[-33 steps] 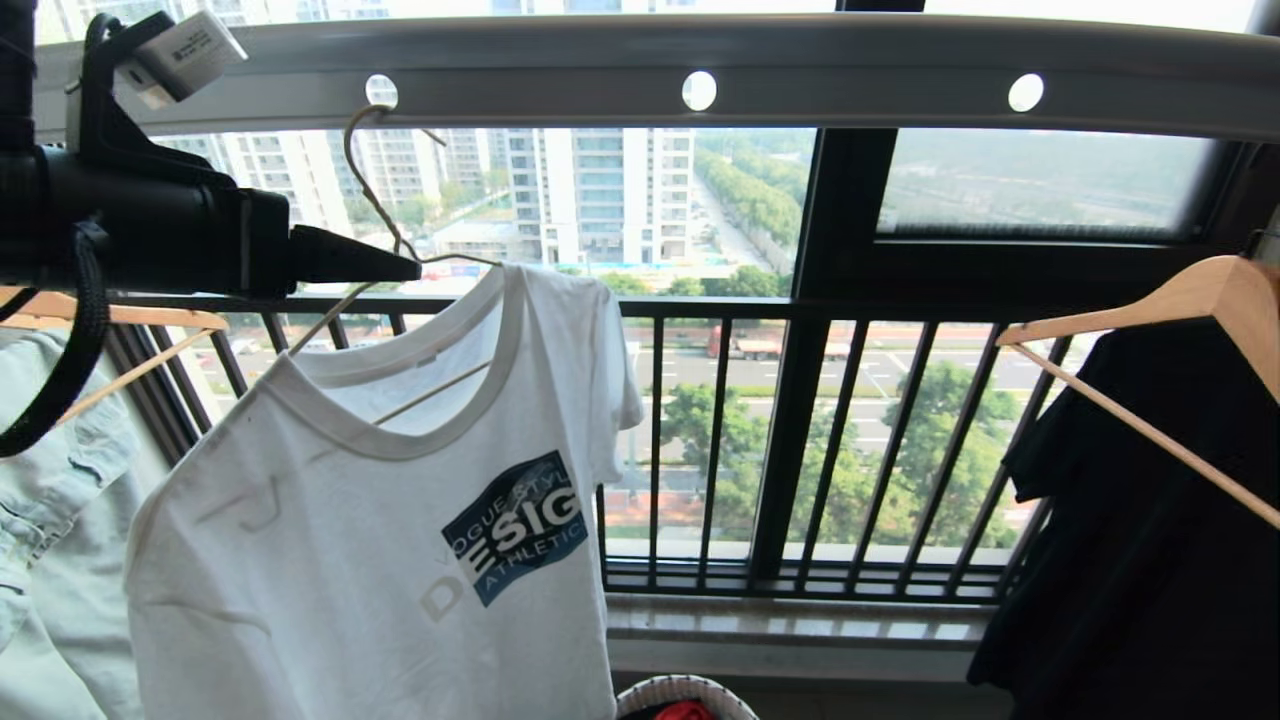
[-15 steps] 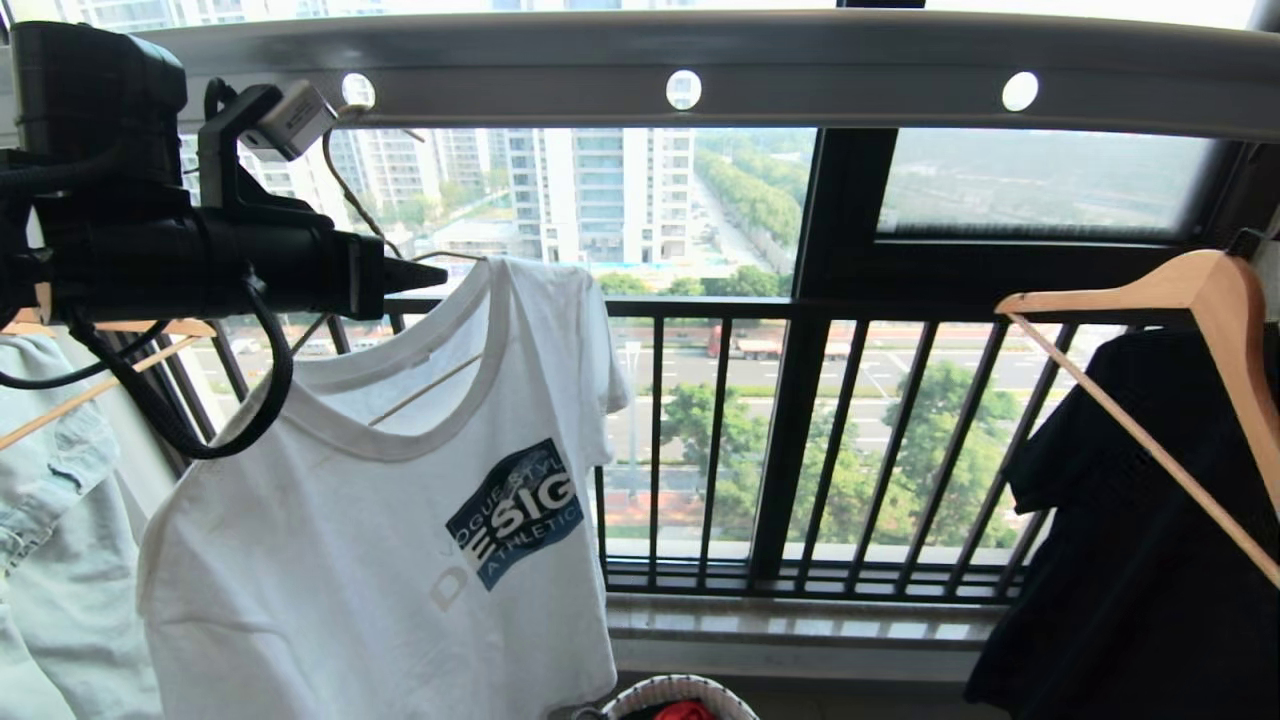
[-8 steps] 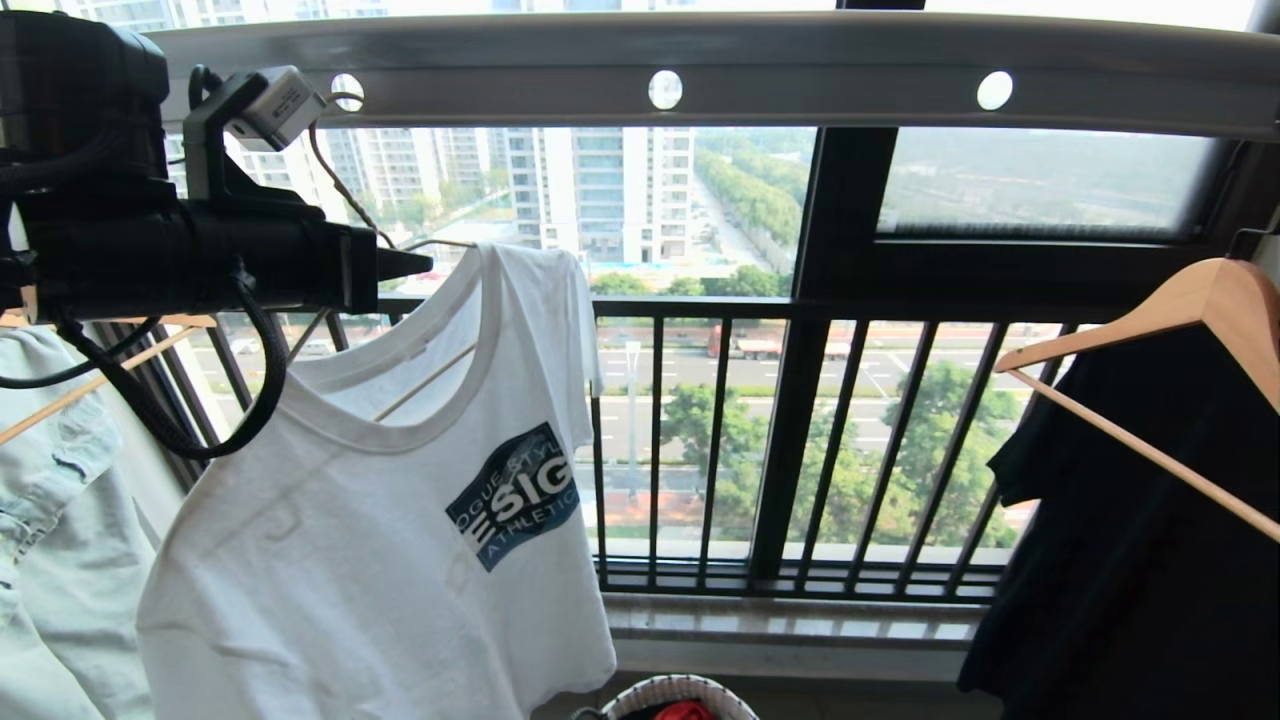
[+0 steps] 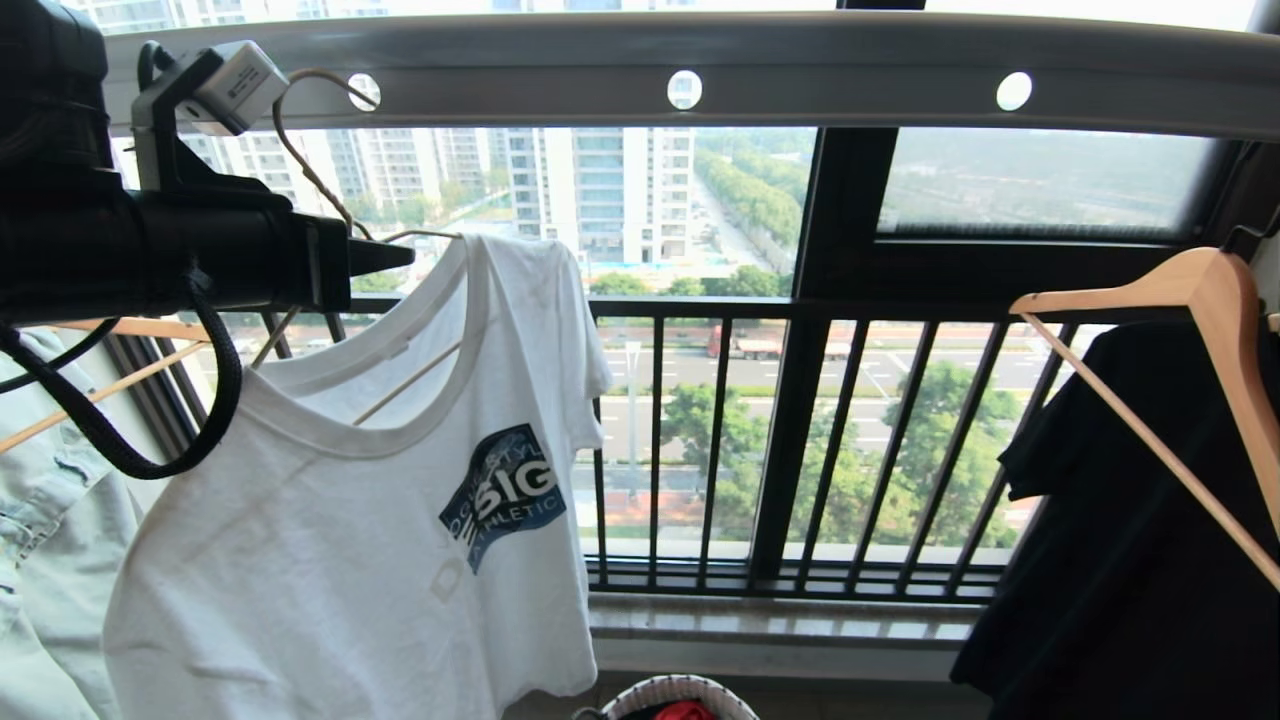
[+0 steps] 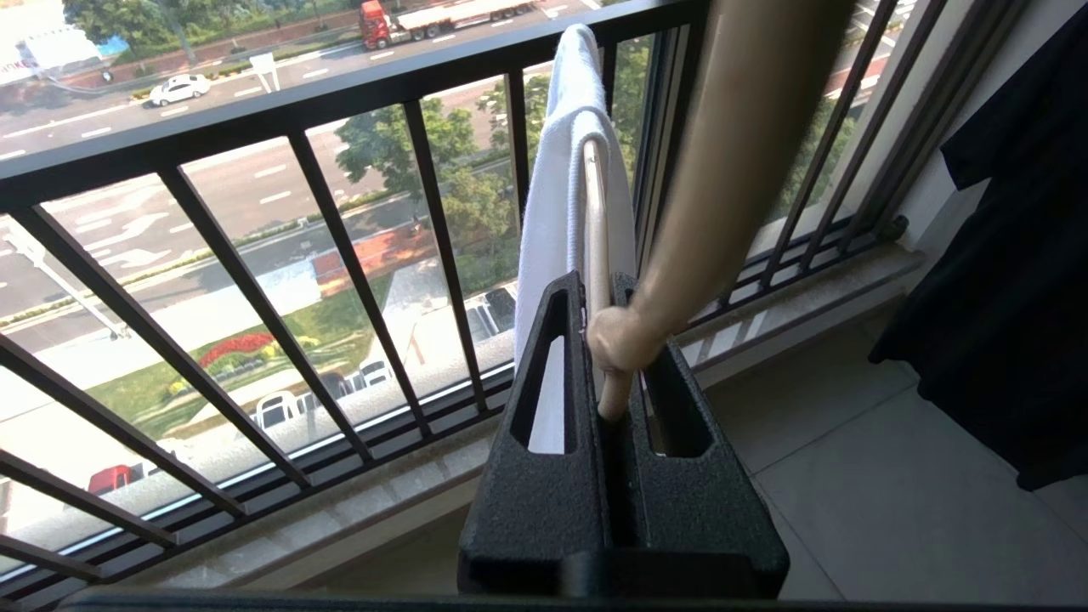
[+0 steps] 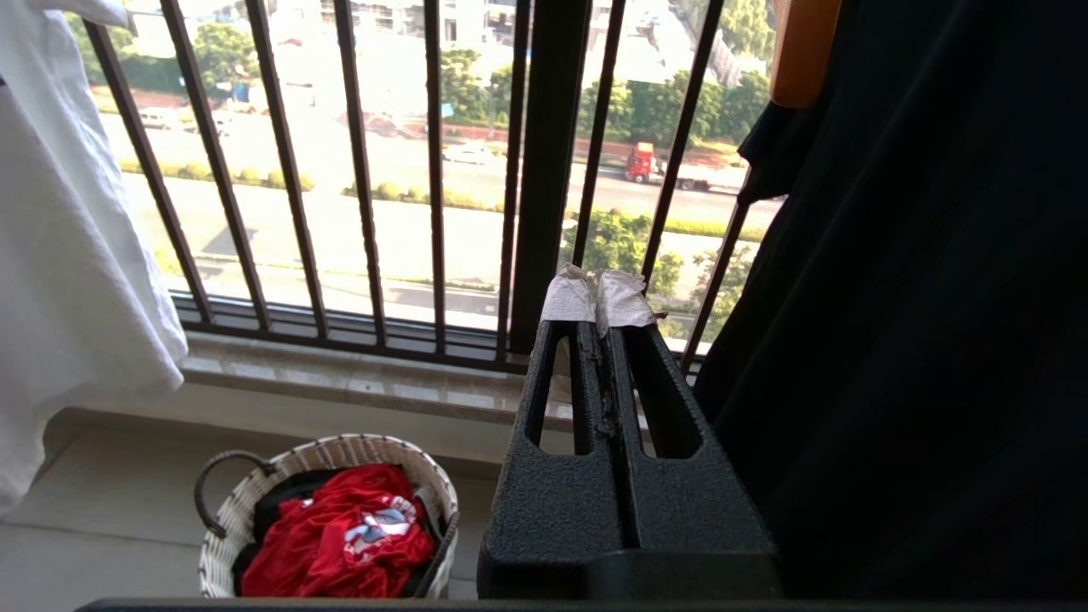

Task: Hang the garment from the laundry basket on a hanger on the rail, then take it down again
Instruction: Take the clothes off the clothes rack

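Observation:
The garment [image 4: 330, 560], a white T-shirt with a blue chest graphic, hangs on the cream hanger [image 4: 408, 384] at the left of the head view. My left gripper [image 4: 400, 257] is level with the shirt's collar and shut on the hanger's neck [image 5: 609, 340]. The hanger's wire hook arcs up in front of the grey rail [image 4: 800, 60], its tip by the leftmost hole; I cannot tell whether it still sits in the hole. My right gripper [image 6: 597, 302] is low, shut and empty. The laundry basket [image 6: 340, 450] stands on the floor below, its rim [image 4: 680, 688] just showing.
A red garment [image 6: 340, 535] lies in the basket. A pale denim jacket [image 4: 50, 540] hangs at the far left. A black garment [image 4: 1130, 560] on a wooden hanger [image 4: 1180, 290] hangs at the right, close to my right gripper. Black window bars [image 4: 800, 310] run behind.
My left gripper has closed on the hanger's neck and shifted left. The hook has risen in front of the rail, and the shirt has swung left with it.

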{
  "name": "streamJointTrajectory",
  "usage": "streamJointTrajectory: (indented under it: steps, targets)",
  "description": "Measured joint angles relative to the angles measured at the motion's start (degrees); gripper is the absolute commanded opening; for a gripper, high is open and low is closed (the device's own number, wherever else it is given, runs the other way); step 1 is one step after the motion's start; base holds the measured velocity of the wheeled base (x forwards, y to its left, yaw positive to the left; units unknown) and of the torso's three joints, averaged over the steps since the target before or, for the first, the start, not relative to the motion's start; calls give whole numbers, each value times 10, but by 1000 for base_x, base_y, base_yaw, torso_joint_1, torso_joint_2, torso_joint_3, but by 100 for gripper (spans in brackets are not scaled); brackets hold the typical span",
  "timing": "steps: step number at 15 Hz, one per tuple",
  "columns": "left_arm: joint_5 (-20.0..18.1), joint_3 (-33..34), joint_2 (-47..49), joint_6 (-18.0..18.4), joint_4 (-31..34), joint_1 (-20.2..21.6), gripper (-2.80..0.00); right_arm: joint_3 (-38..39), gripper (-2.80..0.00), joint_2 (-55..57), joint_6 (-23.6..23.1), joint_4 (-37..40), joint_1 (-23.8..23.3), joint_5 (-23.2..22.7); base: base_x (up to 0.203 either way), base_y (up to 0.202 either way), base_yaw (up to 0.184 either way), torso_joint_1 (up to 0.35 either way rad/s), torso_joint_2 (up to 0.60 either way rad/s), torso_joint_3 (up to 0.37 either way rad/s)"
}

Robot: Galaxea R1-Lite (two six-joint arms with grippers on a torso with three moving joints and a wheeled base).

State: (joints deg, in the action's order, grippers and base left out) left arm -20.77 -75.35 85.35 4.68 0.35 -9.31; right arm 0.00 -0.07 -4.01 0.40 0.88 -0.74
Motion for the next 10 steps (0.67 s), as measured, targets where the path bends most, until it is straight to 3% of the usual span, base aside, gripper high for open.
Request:
streamJointTrajectory:
  steps: [10]
  targets:
    - [-3,27,-82,-7,8,0,-280,0,-280,0,0,0,0,0,0,0,0,0,0,0]
